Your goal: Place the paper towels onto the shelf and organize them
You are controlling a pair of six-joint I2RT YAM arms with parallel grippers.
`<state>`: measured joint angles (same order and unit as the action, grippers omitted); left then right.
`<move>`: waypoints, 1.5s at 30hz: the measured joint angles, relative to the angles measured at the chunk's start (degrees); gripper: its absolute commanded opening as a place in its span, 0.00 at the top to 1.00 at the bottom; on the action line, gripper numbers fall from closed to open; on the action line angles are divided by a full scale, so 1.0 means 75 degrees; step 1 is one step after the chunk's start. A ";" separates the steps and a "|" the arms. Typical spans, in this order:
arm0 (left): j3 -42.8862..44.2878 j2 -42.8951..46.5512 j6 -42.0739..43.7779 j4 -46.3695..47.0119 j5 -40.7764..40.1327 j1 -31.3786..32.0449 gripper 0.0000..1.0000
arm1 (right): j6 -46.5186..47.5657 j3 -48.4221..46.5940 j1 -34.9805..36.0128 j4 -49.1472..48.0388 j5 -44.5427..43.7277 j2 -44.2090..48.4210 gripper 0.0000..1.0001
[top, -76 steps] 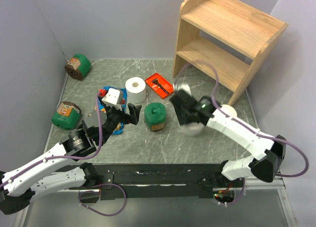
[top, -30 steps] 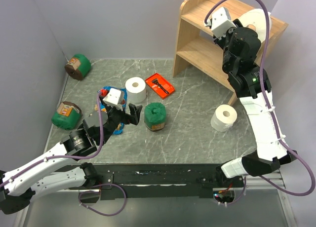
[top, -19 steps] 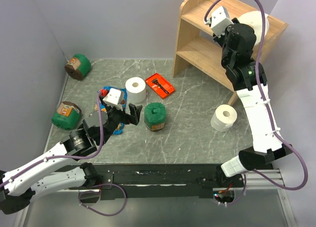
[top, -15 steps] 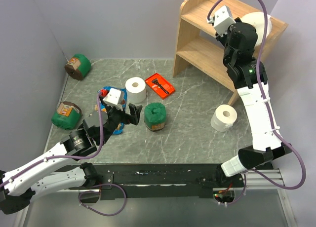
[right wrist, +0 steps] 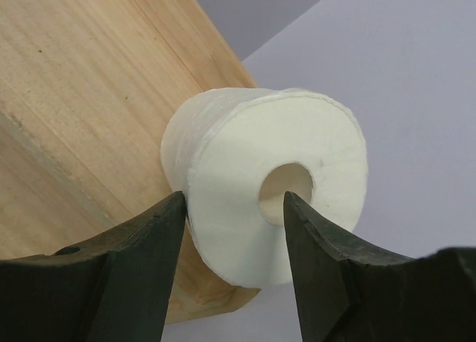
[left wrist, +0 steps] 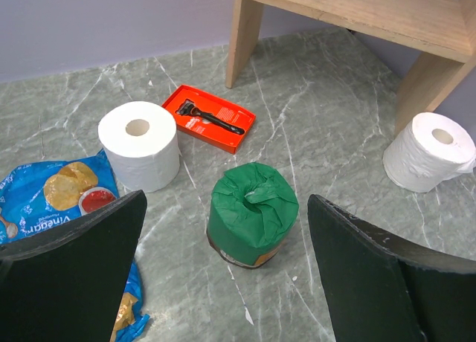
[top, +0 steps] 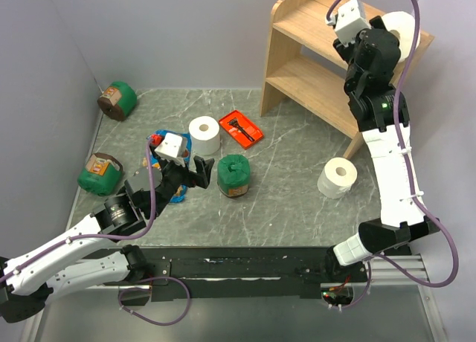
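Note:
Three white paper towel rolls show. One (top: 204,134) stands mid-table and shows in the left wrist view (left wrist: 137,145). One (top: 338,177) stands by the shelf's foot and also shows there (left wrist: 431,150). The third (top: 401,24) is at the right end of the wooden shelf's (top: 320,22) top board, hole toward the wrist camera (right wrist: 245,171), overhanging the board's (right wrist: 74,82) end. My right gripper (top: 385,39) is letting go of it: in its wrist view (right wrist: 232,197) one fingertip is at the roll's outer edge and one at the hole. My left gripper (top: 199,168) is open and empty above the table (left wrist: 227,199).
A green canister (top: 234,175) stands just ahead of the left gripper (left wrist: 253,221). Two more green canisters (top: 117,99) (top: 100,172) lie at the left. An orange tray with a razor (top: 239,126) and a blue chip bag (left wrist: 59,201) lie near the middle roll.
My right arm rose from the table with a roll to the shelf's top and has since shifted right along it. The left arm has not moved.

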<state>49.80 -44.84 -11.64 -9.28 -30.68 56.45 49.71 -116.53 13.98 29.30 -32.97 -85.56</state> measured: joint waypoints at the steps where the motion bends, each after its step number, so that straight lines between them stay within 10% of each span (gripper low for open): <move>1: 0.0000 0.0000 -0.0003 0.0000 0.0000 0.0000 0.04 | -0.0003 -0.0038 -0.0006 -0.0038 0.0000 0.0000 0.36; 22: 0.0000 0.0000 0.0000 -0.0003 0.0000 0.0000 0.04 | -0.1547 0.0125 0.0300 0.0950 0.0137 0.0676 0.33; 35: 0.0000 0.0047 0.0003 -0.0003 0.0000 0.0000 0.04 | -0.4934 0.4701 0.2055 0.1789 0.0927 0.3585 0.37; 45: 0.0000 0.0070 0.0000 0.0000 0.0114 0.0000 0.04 | -0.5884 0.7324 0.2031 0.1877 0.0533 0.2419 0.41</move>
<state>49.80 -44.31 -11.64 -9.28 -29.82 56.45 5.58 -61.60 29.21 43.38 -28.97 -67.42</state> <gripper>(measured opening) 0.963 0.582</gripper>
